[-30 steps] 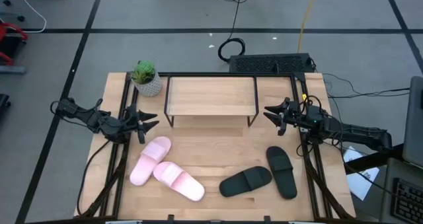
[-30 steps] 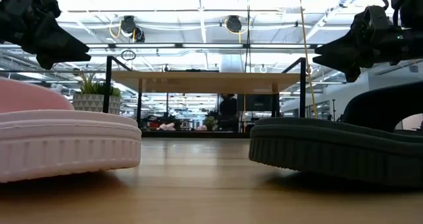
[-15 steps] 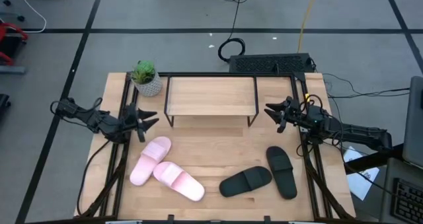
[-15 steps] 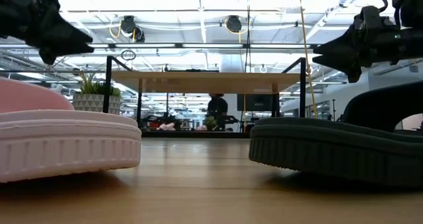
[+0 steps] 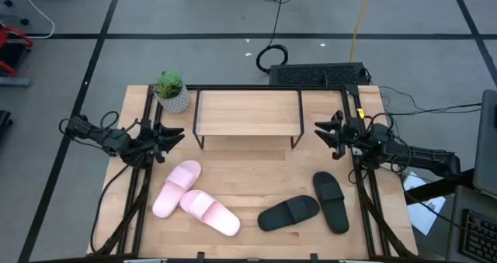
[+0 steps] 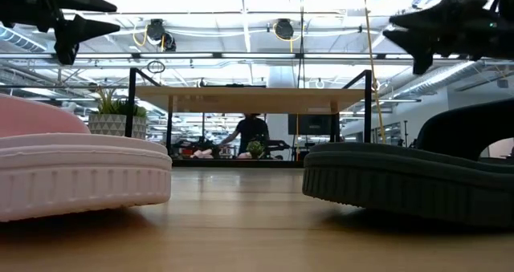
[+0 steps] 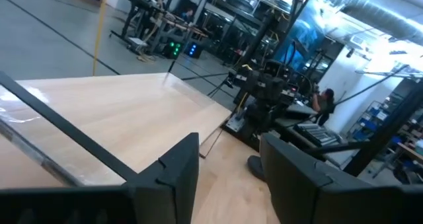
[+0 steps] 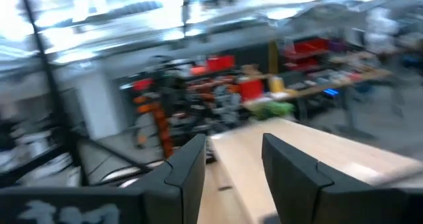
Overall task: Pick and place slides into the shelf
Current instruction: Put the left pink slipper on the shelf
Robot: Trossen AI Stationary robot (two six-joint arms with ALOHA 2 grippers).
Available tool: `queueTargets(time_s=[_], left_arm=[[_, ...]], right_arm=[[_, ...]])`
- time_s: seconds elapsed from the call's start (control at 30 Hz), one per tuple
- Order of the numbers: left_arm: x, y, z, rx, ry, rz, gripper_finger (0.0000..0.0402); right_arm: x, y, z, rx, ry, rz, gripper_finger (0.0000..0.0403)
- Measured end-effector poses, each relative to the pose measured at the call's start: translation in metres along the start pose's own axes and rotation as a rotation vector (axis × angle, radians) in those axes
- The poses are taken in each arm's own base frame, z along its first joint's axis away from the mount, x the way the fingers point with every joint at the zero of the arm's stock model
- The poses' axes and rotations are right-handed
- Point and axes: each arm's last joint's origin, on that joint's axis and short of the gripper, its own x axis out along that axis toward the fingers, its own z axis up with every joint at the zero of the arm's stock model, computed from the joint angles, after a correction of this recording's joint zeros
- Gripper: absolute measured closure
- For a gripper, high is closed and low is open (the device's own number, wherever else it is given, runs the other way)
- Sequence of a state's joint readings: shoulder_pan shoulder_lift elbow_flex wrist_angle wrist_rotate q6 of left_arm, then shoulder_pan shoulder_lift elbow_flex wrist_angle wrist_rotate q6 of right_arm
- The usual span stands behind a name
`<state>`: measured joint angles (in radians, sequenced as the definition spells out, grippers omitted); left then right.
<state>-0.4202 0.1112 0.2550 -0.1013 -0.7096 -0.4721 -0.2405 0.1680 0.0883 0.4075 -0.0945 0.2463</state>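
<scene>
Two pale pink slides (image 5: 177,187) (image 5: 210,212) lie sole-down on the table's near left, and two black slides (image 5: 289,213) (image 5: 330,202) on its near right. In the low view one pink slide (image 6: 80,172) and one black slide (image 6: 409,180) fill the foreground. The shelf (image 5: 247,112) stands on thin black legs at the table's far middle, its top bare. My left gripper (image 5: 171,139) hovers open in the air left of the shelf. My right gripper (image 5: 322,131) hovers open to the right of it. Both point toward the shelf.
A small potted plant (image 5: 171,91) stands at the far left corner beside the shelf. Bare tabletop (image 5: 248,170) lies between the shelf and the slides. Black frame rails (image 5: 140,193) run along both table sides. A person (image 6: 250,136) shows in the room beyond.
Both grippers have risen, as the low view shows them higher in the picture than a second ago. The slides and the shelf have stayed in place.
</scene>
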Motion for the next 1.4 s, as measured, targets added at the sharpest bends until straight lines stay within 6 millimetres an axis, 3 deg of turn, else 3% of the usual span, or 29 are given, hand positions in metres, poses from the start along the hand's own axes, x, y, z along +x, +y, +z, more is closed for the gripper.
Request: queueTargets(time_s=[0.27,0.5,0.67,0.9,1.13,1.4], left_arm=[[0.004,-0.006,-0.006,-0.003,0.102,-0.117,0.0243],[0.012,-0.022,-0.01,-0.028,0.193,-0.344,0.0243],[0.013,-0.034,-0.012,-0.044,0.228,-0.477,0.0243],[0.01,-0.043,-0.022,-0.115,0.337,-0.527,0.0243],[0.006,-0.045,-0.036,-0.216,0.458,-0.44,0.0243],[0.0,-0.029,-0.057,-0.379,0.71,-0.207,0.0243]], right_arm=[[-0.001,0.011,0.009,-0.038,-0.052,0.3,0.0261],[-0.01,0.024,0.035,0.095,-0.241,0.567,0.0261],[-0.017,0.029,0.048,0.159,-0.371,0.643,0.0261],[-0.014,0.028,0.043,0.245,-0.292,0.637,0.0261],[-0.009,0.026,0.033,0.237,-0.197,0.588,0.0261],[-0.006,0.024,0.026,0.175,-0.143,0.546,0.0261]])
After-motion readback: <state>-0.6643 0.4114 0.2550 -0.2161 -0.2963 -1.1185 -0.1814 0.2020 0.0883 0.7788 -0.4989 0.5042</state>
